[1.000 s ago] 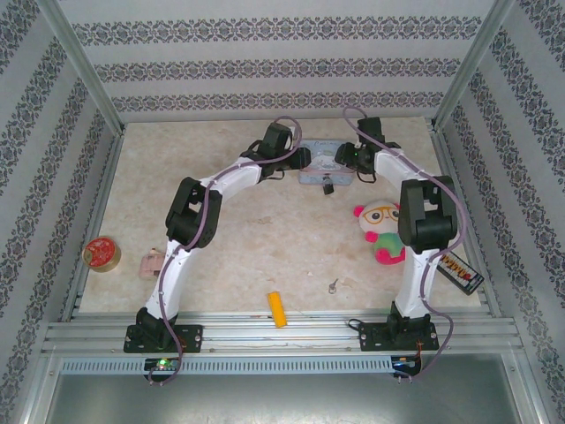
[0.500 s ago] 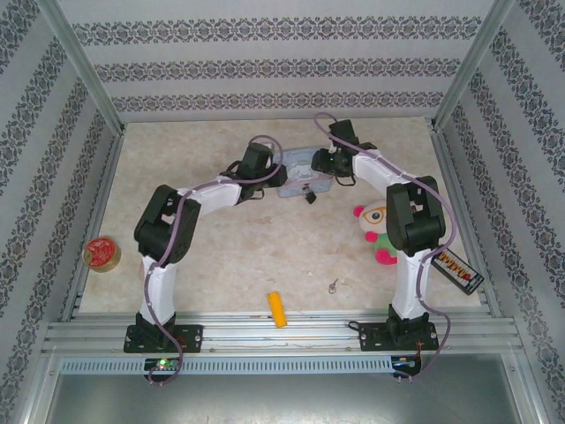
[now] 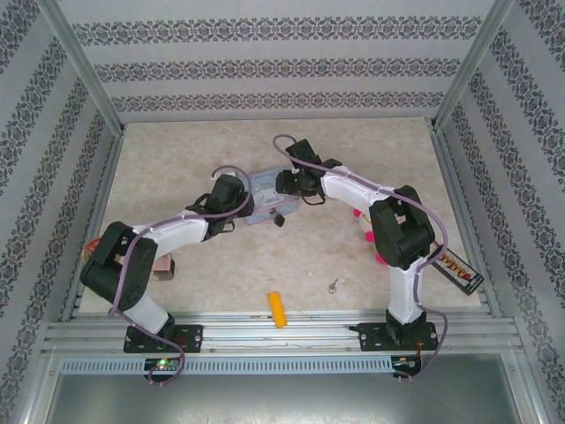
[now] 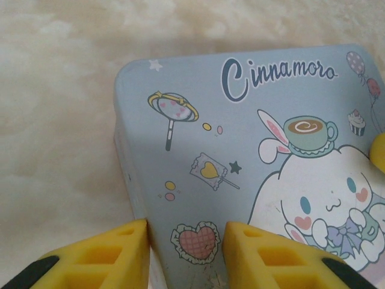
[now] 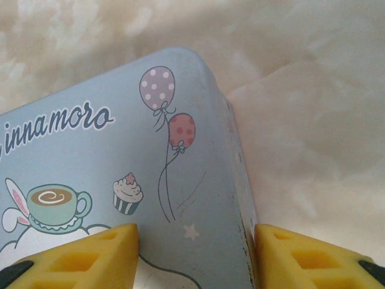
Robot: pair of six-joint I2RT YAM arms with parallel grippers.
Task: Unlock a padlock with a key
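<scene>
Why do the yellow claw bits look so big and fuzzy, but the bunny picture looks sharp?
Left wrist view: the yellow fingers sit right at the lens, so they look large and soft, while the cartoon tin is in focus. Right wrist view: same, blurry fingers, crisp balloons on the tin. Top view: even light, small and grainy, the key just a speck.

Both arms meet at the pale blue tin [image 3: 263, 190], padlock [image 3: 279, 219] just beside it.

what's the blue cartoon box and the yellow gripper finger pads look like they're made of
The box looks like thin painted metal: smooth satin printed lid, rolled edge, small chips along its side. The left gripper's finger pads look like moulded matte yellow plastic or rubber with recessed pockets; which one is unclear.
</scene>
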